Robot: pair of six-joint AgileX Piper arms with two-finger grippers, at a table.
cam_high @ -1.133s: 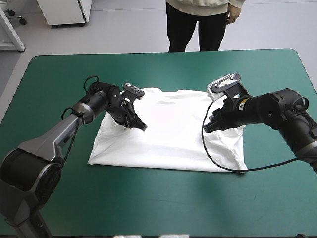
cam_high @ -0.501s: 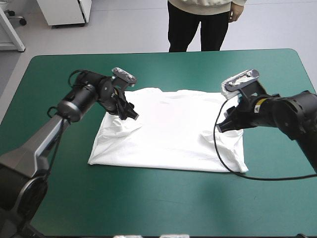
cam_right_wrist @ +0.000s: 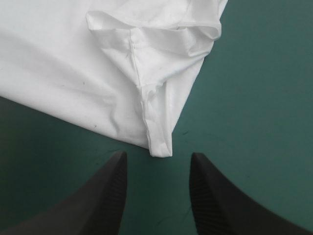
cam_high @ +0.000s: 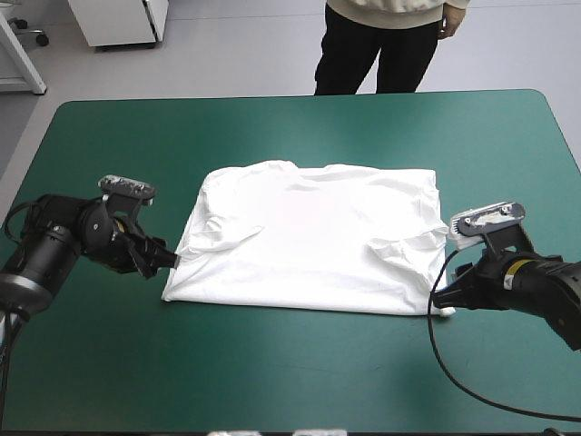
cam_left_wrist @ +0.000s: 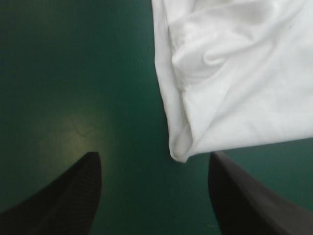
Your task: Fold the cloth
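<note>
T-shirt (cam_high: pixel 313 241) seemingly flat; left end effector (cam_left_wrist: pixel 153 164), right end effector (cam_right_wrist: pixel 158 164) open.

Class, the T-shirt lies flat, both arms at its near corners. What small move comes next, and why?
The left gripper and right gripper have jaws open, a near corner of the T-shirt just ahead between each pair, not yet held. So probably ease both forward and shut on those corners.

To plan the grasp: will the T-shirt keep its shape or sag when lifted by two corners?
Probably floppy: the T-shirt lies in soft wrinkles, so it would likely sag between grasps. Likely light: its corner looks thin.
</note>
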